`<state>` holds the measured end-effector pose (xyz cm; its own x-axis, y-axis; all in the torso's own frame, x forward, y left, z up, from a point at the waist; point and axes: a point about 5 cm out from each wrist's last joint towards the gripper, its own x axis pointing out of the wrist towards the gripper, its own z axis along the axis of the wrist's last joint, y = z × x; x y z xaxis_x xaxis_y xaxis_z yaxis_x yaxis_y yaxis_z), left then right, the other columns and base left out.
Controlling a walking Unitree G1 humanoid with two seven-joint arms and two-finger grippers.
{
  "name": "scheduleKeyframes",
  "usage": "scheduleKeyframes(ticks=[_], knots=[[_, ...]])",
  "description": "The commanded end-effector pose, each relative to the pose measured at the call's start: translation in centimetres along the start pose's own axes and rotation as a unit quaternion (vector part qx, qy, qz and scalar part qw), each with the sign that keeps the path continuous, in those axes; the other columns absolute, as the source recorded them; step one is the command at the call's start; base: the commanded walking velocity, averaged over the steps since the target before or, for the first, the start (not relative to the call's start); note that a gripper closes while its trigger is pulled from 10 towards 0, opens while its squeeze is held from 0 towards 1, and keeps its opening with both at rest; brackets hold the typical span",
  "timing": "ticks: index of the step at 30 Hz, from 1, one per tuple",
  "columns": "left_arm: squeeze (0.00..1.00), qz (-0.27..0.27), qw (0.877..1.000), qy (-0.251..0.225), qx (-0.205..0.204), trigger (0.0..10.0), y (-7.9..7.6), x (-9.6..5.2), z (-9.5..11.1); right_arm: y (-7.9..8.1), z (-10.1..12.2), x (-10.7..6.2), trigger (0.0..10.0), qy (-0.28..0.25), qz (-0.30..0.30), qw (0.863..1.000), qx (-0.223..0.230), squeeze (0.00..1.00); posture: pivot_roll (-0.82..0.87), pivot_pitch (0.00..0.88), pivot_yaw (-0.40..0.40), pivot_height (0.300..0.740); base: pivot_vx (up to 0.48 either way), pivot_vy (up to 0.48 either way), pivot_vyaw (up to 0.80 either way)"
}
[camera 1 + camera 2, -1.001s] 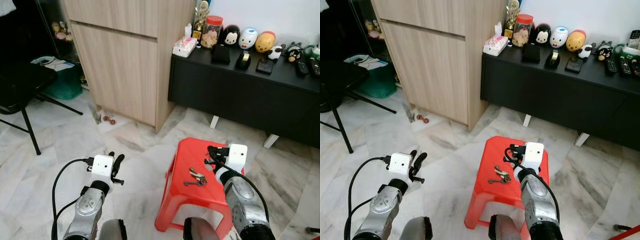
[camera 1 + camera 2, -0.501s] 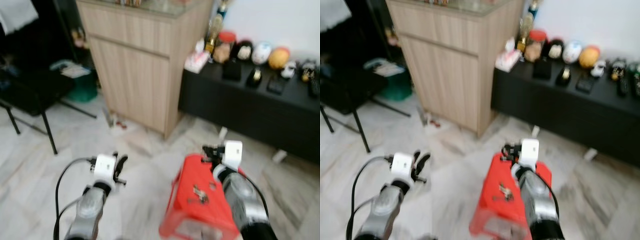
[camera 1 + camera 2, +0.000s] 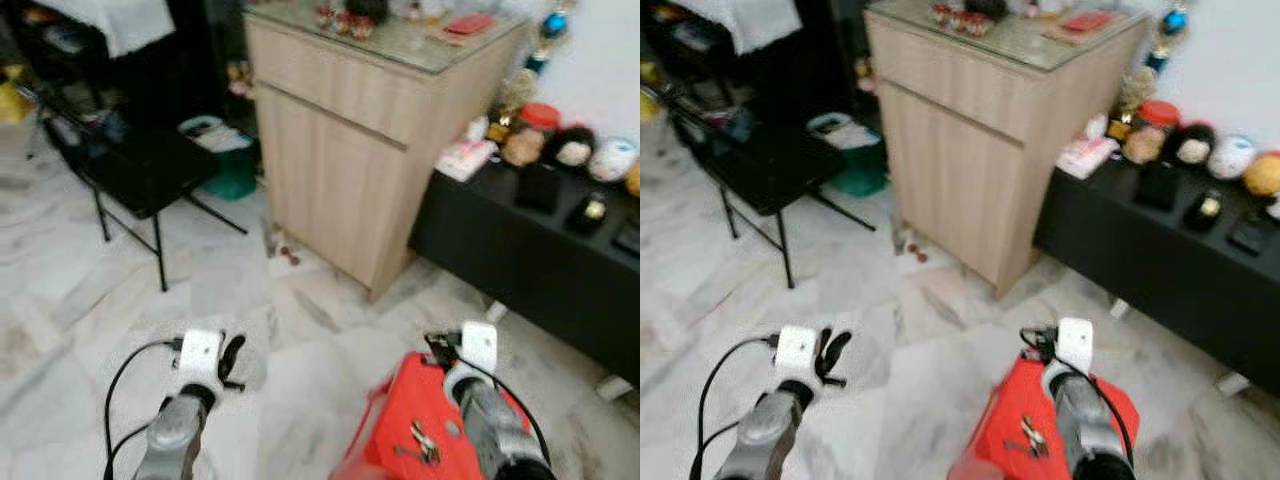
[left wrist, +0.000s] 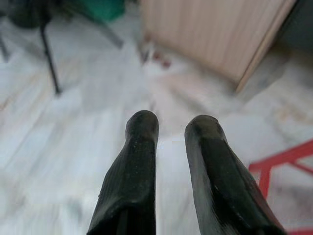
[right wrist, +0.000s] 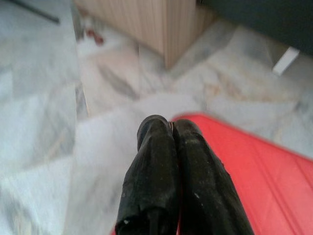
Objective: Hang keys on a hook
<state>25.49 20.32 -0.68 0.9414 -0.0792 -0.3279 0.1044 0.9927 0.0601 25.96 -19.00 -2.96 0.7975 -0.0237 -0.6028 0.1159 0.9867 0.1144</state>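
Your right gripper (image 5: 168, 128), fingers pressed together and empty, hangs above the red stool (image 3: 400, 420). The keys (image 3: 425, 441) lie on that stool's top, beside the right arm. Your left gripper (image 4: 171, 128), fingers slightly parted, hovers over marble floor (image 3: 120, 300).

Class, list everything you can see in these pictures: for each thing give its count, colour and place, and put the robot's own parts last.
Bunch of metal keys: one, silver, lying on the stool.
Red plastic stool: one, on the marble floor before the robot.
Light wooden cabinet: one, beige, beside the sideboard.
Low black sideboard: one, along the white wall, bearing small figurines.
Black folding chair: one, far left.
Green bin: one, between chair and cabinet.
Left pincer: black fingers slightly apart, over bare floor.
Right pincer: black fingers closed, empty, above the stool's edge.
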Motion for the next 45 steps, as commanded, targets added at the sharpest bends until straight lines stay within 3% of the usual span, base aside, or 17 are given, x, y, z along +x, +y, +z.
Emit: scheduleKeyframes(ticks=[1,6,12,20,23,26,27,29,45], knots=[[0.00,-0.001,0.999,0.029,-0.014,10.0,-0.4,-0.3,-1.2,-0.5,-0.9,-0.2,10.0,0.015,-0.012,1.000,-0.011,0.00,-0.02,0.000,-0.063,0.740,0.000,0.000,0.00],[0.00,0.023,0.996,0.080,-0.032,10.0,0.0,-1.2,-3.3,-1.8,-4.0,-1.1,10.0,0.064,-0.047,0.997,-0.012,0.00,-0.01,0.000,-0.061,0.740,0.000,0.000,0.00],[0.00,0.034,0.990,0.130,-0.040,10.0,0.3,-2.4,-5.3,-2.1,-6.8,-2.1,10.0,0.115,-0.047,0.992,-0.036,0.00,-0.01,0.000,-0.060,0.740,0.000,0.000,0.00],[0.00,0.053,0.979,0.189,-0.060,10.0,0.3,-3.7,-7.4,-2.7,-9.4,-3.4,10.0,0.149,-0.078,0.986,0.002,0.00,-0.02,0.000,-0.050,0.740,0.000,0.000,0.00],[0.00,0.052,0.978,0.195,-0.062,10.0,0.1,-3.8,-7.6,-2.9,-9.7,-3.6,10.0,0.151,-0.084,0.985,-0.004,0.00,-0.02,0.000,-0.050,0.740,0.000,0.000,0.00],[0.00,0.051,0.978,0.194,-0.064,10.0,-0.1,-3.7,-7.5,-3.4,-9.6,-3.7,10.0,0.149,-0.104,0.983,0.028,0.00,-0.01,0.000,-0.050,0.740,0.000,0.000,0.00],[0.00,0.050,0.978,0.194,-0.064,10.0,-0.2,-3.5,-7.4,-3.7,-9.4,-3.6,10.0,0.144,-0.120,0.980,0.067,0.00,-0.01,0.000,-0.048,0.740,0.000,0.000,0.00],[0.00,0.049,0.977,0.195,-0.063,10.0,-0.2,-3.5,-7.4,-3.9,-9.3,-3.6,10.0,0.144,-0.130,0.977,0.088,0.00,0.00,0.000,-0.041,0.740,0.000,0.000,0.00],[0.00,0.039,0.974,0.221,-0.046,10.0,-0.1,-3.9,-8.0,-3.2,-9.9,-3.7,10.0,0.156,-0.116,0.977,0.086,0.00,-0.02,0.000,0.006,0.740,0.000,0.000,0.00]])
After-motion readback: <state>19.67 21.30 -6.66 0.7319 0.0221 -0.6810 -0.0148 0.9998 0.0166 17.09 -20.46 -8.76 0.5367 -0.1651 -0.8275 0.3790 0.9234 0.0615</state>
